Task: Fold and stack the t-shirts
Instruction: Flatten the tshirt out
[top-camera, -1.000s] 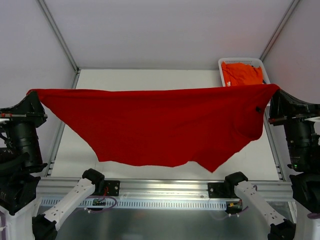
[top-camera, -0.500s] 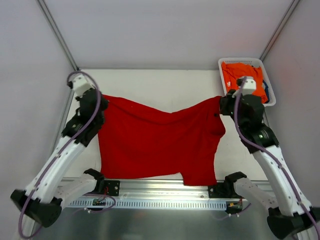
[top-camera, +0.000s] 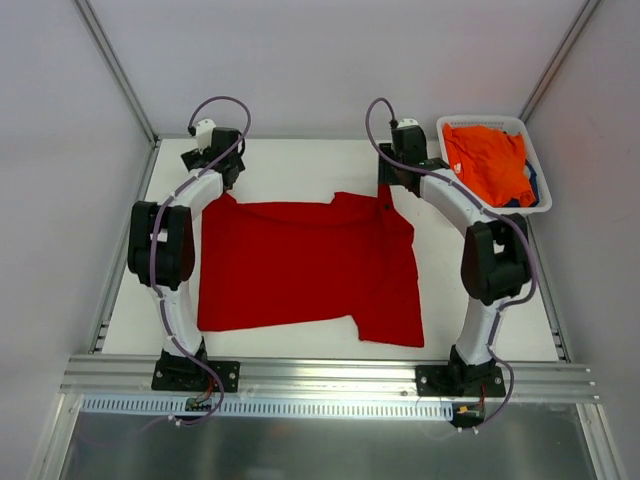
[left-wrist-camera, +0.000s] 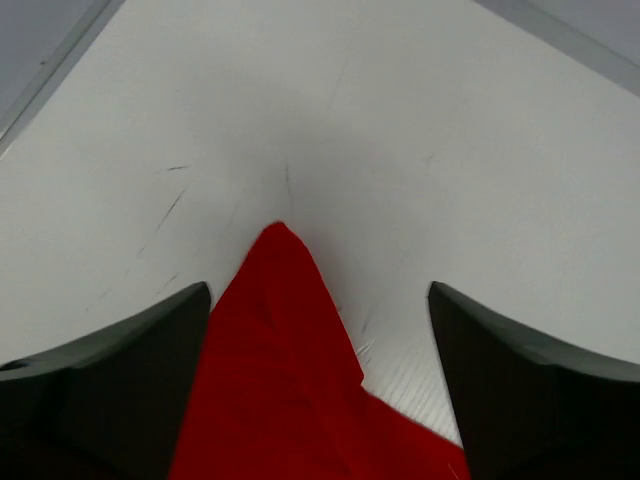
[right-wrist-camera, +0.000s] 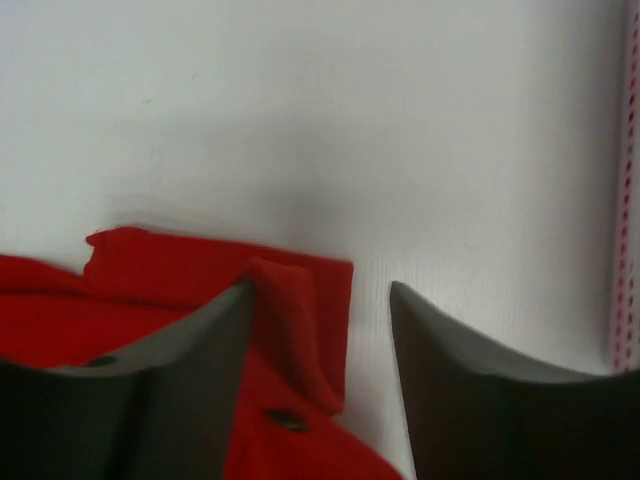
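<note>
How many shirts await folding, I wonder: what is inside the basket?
An orange shirt fills most of the basket. A dark blue bit of cloth shows at its near right edge. Anything lying beneath the orange shirt is covered and cannot be seen.

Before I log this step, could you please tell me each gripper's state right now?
Left gripper: open, holding nothing; a red shirt corner lies loose between the jaws.
Right gripper: open, holding nothing; another shirt corner lies between the jaws.

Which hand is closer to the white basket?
Right. The right hand sits just left of the basket; the left hand is far across the red shirt.
</note>
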